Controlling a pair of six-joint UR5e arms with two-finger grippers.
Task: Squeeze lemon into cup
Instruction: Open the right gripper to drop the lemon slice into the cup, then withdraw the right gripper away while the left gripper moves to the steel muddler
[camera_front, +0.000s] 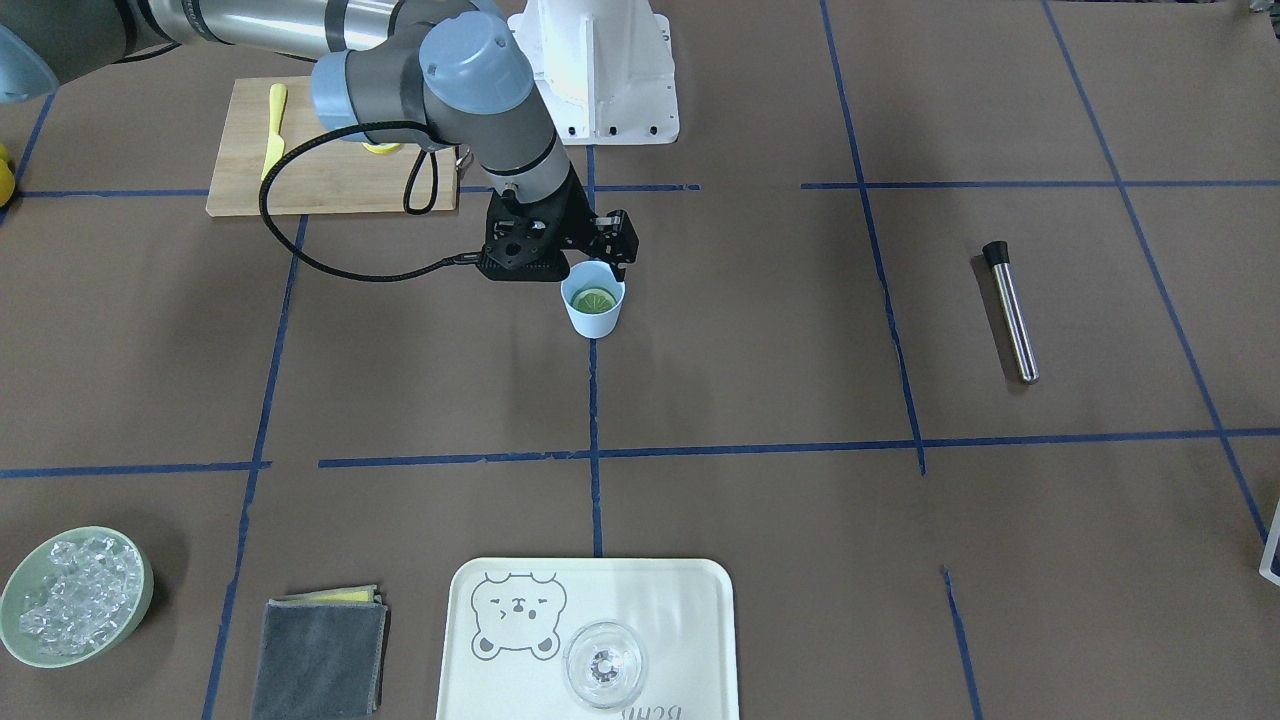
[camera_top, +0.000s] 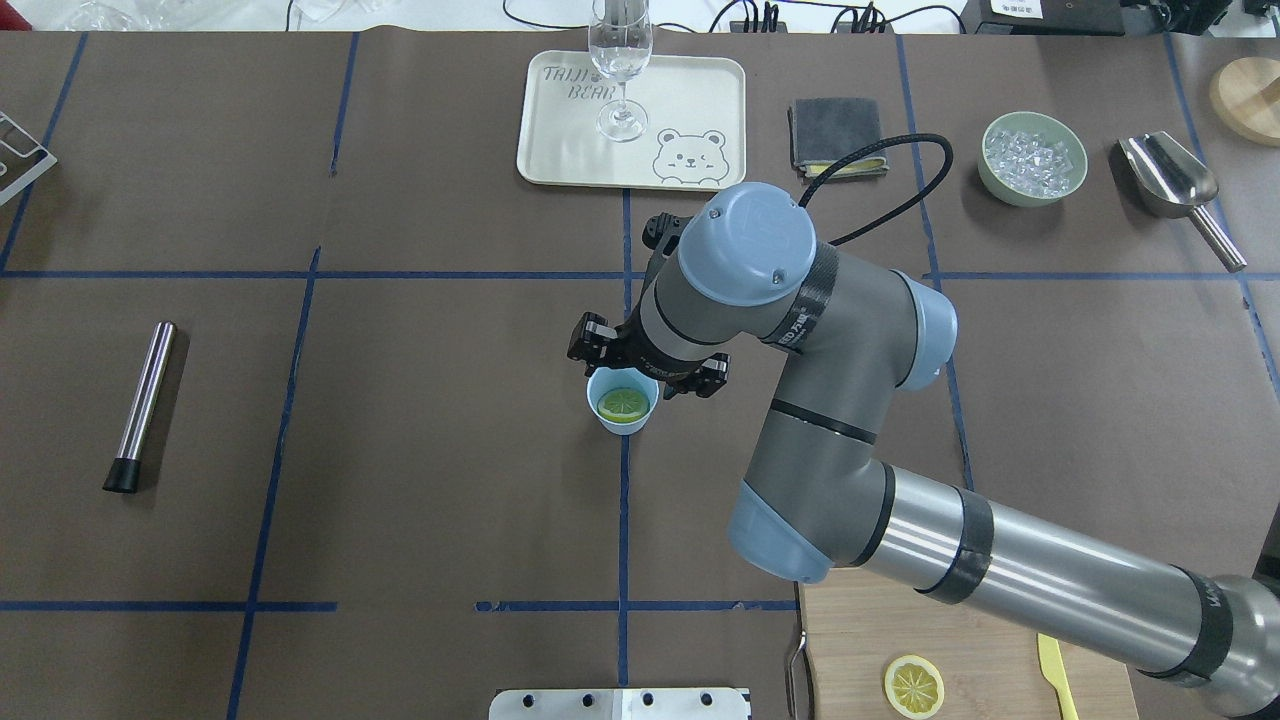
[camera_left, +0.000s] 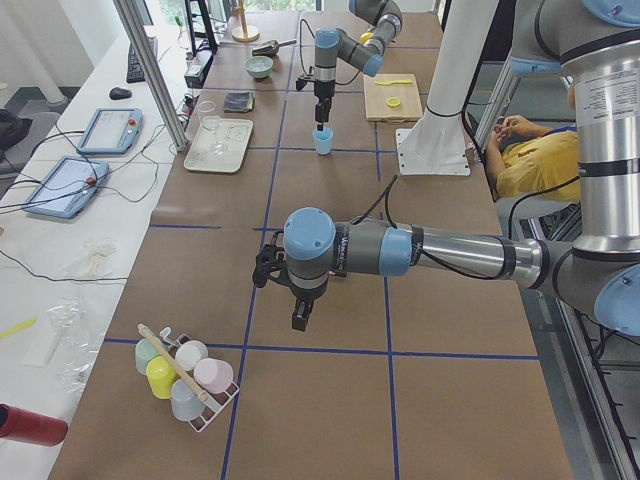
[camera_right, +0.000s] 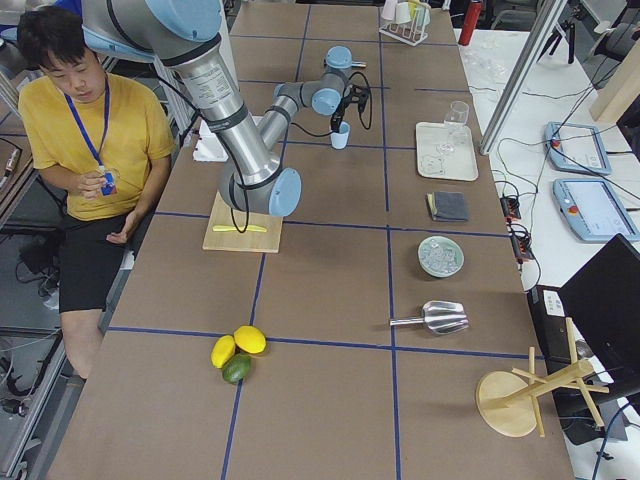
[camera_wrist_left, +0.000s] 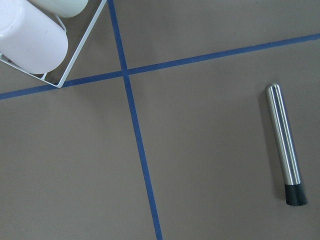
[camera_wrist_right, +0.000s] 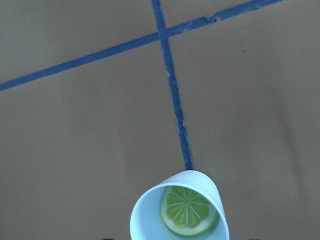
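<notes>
Green lime slice (camera_front: 594, 300) is lying in the blue cup (camera_front: 593, 323); right gripper (camera_front: 605, 256), spread impossible to tell, is hovering above, best rising straight without tipping it.

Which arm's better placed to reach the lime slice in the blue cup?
Right. The right gripper hangs directly above the cup, where the lime slice lies. The left gripper is far down the table, near the steel muddler.
</notes>
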